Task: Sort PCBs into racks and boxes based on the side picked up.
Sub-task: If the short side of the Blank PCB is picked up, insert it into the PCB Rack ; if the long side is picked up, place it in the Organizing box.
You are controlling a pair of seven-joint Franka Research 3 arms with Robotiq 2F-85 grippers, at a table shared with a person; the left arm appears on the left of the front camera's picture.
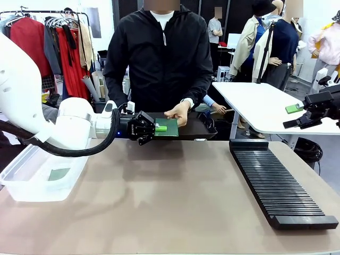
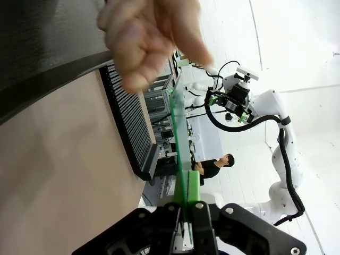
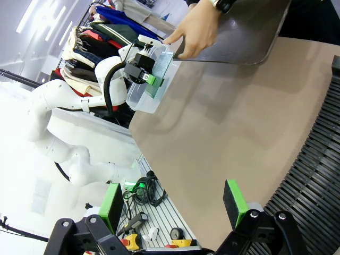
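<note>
My left gripper [image 1: 160,128] is shut on one edge of a dark-green PCB [image 1: 169,127], just in front of the black tray [image 1: 204,129]. A person's hand [image 1: 178,113] holds the board's far edge. In the left wrist view the PCB [image 2: 179,133] stands edge-on between my closed fingers, with the hand [image 2: 149,42] above it. A second PCB [image 1: 58,173] lies in the clear box [image 1: 32,183] at the left. The black slotted rack [image 1: 279,183] lies at the right. My right gripper [image 1: 291,124] hovers off the table's right side; in its own wrist view the gripper [image 3: 172,202] is open with nothing in it.
A white side table [image 1: 260,103] stands at the back right. The person stands at the far edge behind the tray. Bare tabletop [image 1: 170,196] stretches between the box and the rack.
</note>
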